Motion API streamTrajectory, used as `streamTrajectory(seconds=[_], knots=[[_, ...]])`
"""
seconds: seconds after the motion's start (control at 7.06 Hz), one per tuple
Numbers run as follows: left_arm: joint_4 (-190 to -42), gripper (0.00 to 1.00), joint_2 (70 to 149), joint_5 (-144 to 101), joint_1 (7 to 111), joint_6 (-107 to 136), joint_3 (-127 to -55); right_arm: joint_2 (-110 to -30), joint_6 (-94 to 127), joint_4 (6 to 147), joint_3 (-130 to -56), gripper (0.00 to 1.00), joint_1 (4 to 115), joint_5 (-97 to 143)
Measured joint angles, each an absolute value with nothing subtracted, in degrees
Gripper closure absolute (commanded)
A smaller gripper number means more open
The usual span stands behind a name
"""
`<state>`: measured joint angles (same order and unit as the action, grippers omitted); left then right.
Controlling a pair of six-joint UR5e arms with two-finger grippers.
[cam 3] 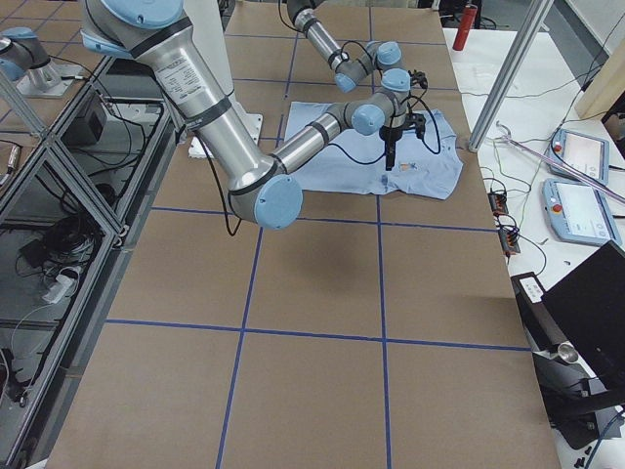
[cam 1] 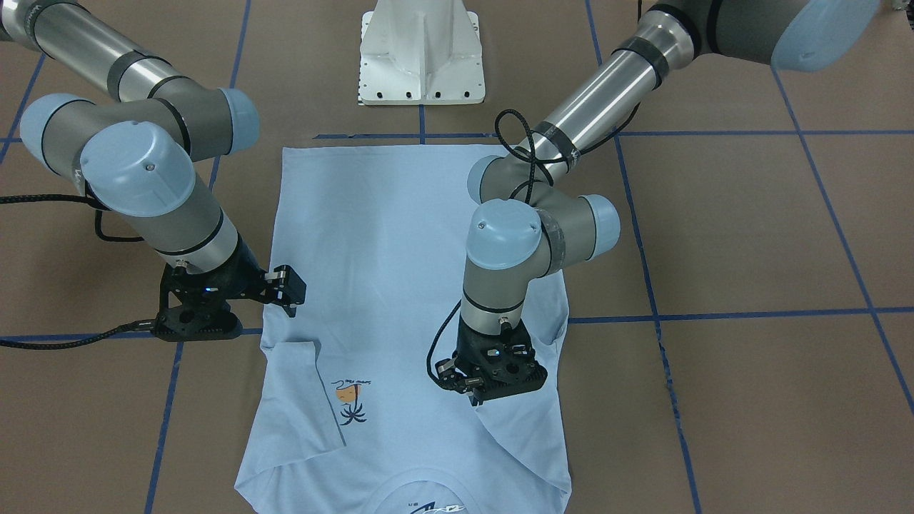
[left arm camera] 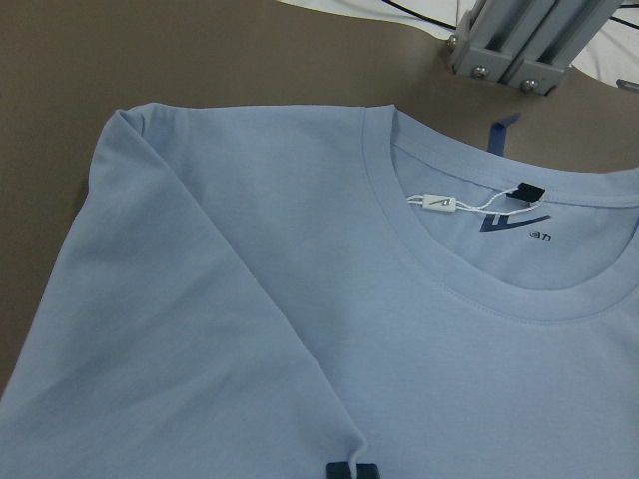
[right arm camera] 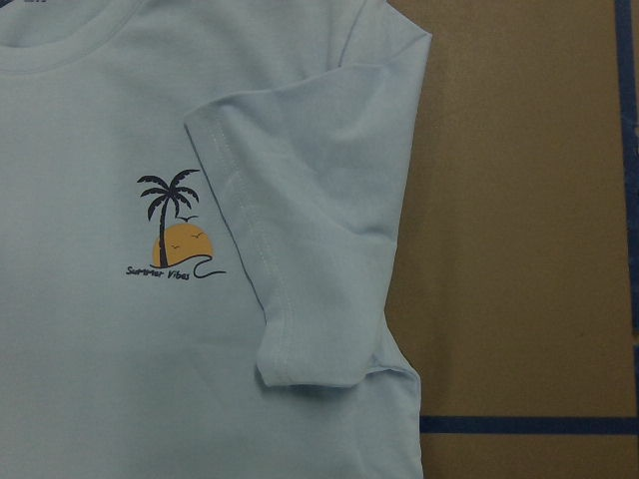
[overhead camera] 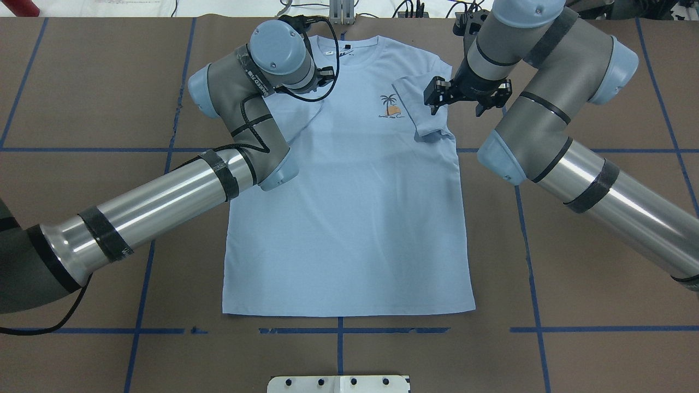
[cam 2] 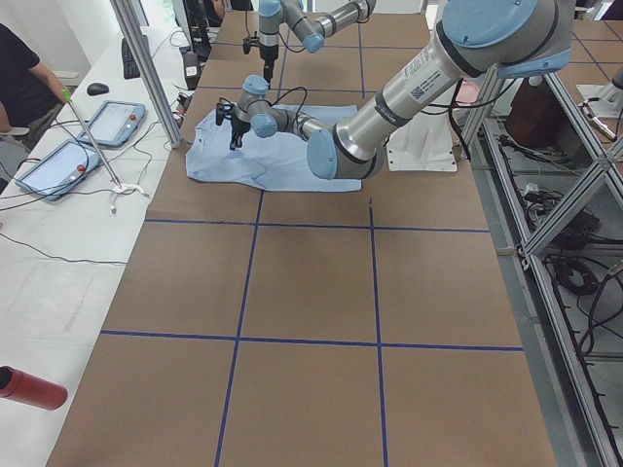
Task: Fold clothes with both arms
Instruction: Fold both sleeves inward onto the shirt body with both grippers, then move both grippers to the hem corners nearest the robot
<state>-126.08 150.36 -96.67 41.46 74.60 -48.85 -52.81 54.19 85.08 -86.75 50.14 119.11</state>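
The light blue T-shirt [overhead camera: 349, 218] lies flat on the brown table, its neck towards the far edge and its palm-tree print [overhead camera: 390, 106] facing up. Both sleeves are folded in over the chest. My left gripper [cam 1: 473, 398] is down on the shirt at the folded left sleeve. In the left wrist view its fingertips [left arm camera: 339, 470] are pinched together on a crease of fabric beside the round neck [left arm camera: 469, 289]. My right gripper [overhead camera: 437, 98] hangs open just above the folded right sleeve [right arm camera: 310, 269], holding nothing.
The white pedestal base [cam 1: 421, 57] stands at the robot's side of the table. Blue tape lines [overhead camera: 338, 329] cross the brown surface. An aluminium post [left arm camera: 519, 40] rises beyond the shirt's neck. A side bench holds tablets [cam 2: 58, 165], with a person [cam 2: 19, 78] beside it.
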Motion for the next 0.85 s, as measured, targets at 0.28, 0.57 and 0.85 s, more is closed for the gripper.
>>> streamTrajectory(seconds=[0.28, 0.57, 0.85], knots=[[-126.22, 0.00, 148.58, -97.32, 41.85, 72.89, -51.65, -53.38, 54.70, 85.04, -87.62, 0.00, 50.02, 119.17], [-123.74, 0.00, 140.69, -102.04, 42.73, 70.05, -62.58, -58.37, 57.02, 85.02, -94.07, 0.00, 47.90, 119.08], [-116.76, 0.00, 129.42, -103.99, 43.25, 63.81, -79.56, -65.25, 60.27, 84.99, -102.14, 0.00, 43.98, 118.53]])
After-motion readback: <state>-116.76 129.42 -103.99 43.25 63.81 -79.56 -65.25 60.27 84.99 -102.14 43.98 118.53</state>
